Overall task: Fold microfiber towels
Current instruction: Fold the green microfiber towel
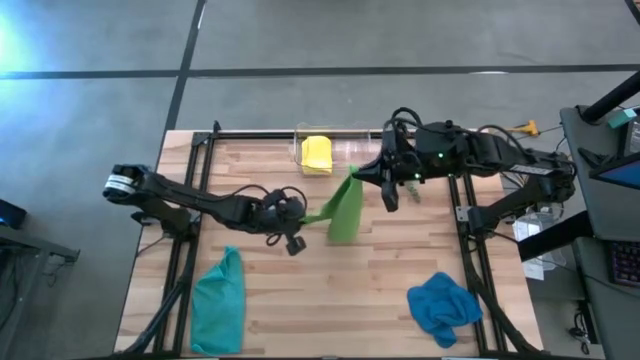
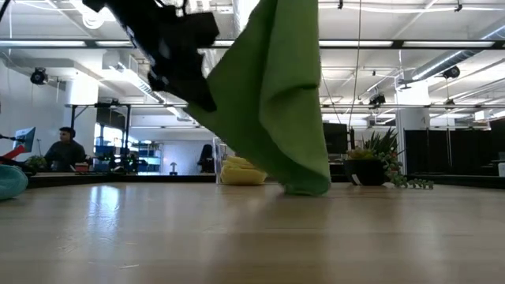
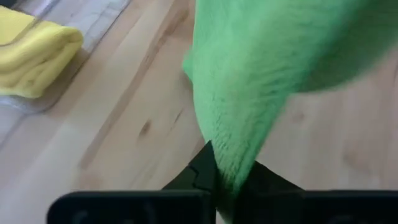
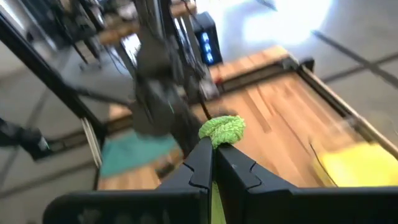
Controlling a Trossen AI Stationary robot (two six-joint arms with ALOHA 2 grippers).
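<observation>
A wooden table (image 1: pixel 400 270) is seen from above, with the green towel (image 1: pixel 343 212) stretched in the air between the left gripper (image 1: pixel 300 215) and the right gripper (image 1: pixel 385 178); a folded yellow towel (image 1: pixel 316 153) lies at the far edge, teal (image 1: pixel 220 300) and blue (image 1: pixel 443 305) ones near the front. From table height, the green towel (image 2: pixel 272 102) is shown hanging, its lowest corner brushing the wood. In each wrist view, fingers are clamped shut on green cloth (image 3: pixel 249 81). The corners are best kept level and taut, then lowered together.
</observation>
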